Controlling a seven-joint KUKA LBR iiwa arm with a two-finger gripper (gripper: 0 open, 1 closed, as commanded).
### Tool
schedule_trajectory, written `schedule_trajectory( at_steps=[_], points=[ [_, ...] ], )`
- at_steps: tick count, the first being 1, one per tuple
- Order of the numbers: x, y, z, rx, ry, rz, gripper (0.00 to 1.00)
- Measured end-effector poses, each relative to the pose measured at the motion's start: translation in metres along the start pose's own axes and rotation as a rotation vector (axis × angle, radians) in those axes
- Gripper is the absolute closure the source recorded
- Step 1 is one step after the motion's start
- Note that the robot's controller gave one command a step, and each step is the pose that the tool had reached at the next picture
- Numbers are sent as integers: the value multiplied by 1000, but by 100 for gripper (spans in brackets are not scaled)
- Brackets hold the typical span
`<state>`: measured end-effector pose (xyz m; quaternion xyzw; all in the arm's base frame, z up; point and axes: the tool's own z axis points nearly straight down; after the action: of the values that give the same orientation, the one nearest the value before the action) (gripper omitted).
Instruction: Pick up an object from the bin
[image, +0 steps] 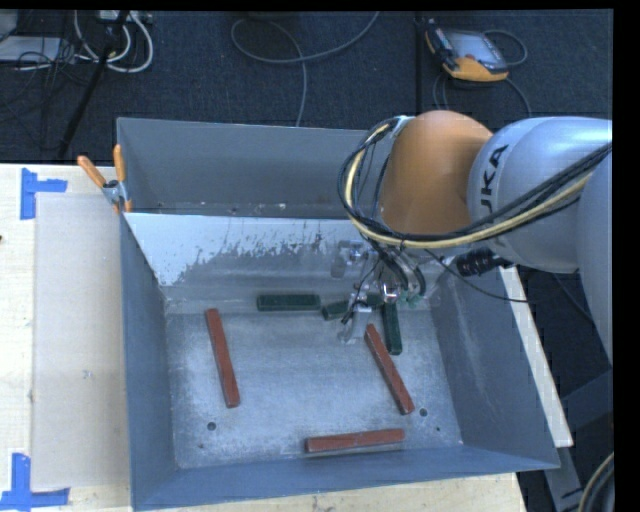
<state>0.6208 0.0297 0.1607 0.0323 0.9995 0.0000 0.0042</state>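
My gripper (366, 303) hangs low over the back right part of the bin floor. A dark green bar (287, 301) lies flat just to its left, with its right end close to the gripper. A second dark green bar (392, 331) lies lengthwise right beside the gripper, partly hidden by it. A red-brown bar (389, 371) runs diagonally from under the gripper towards the front right. I cannot make out whether anything is held.
Another red-brown bar (222, 357) lies on the left of the bin floor, and a third (355, 440) lies along the front wall. The arm with its orange cover and cables reaches in over the right rim.
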Motion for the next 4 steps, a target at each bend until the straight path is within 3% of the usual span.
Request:
schedule_trajectory(
  at_steps=[1,2,3,4],
  points=[
    [11,-17,3,1,10,8,0],
    [81,-48,2,0,12,-166,0],
    [-4,-97,76,-1,9,-368,0],
    [-3,-135,87,-3,7,-831,0]
  ],
)
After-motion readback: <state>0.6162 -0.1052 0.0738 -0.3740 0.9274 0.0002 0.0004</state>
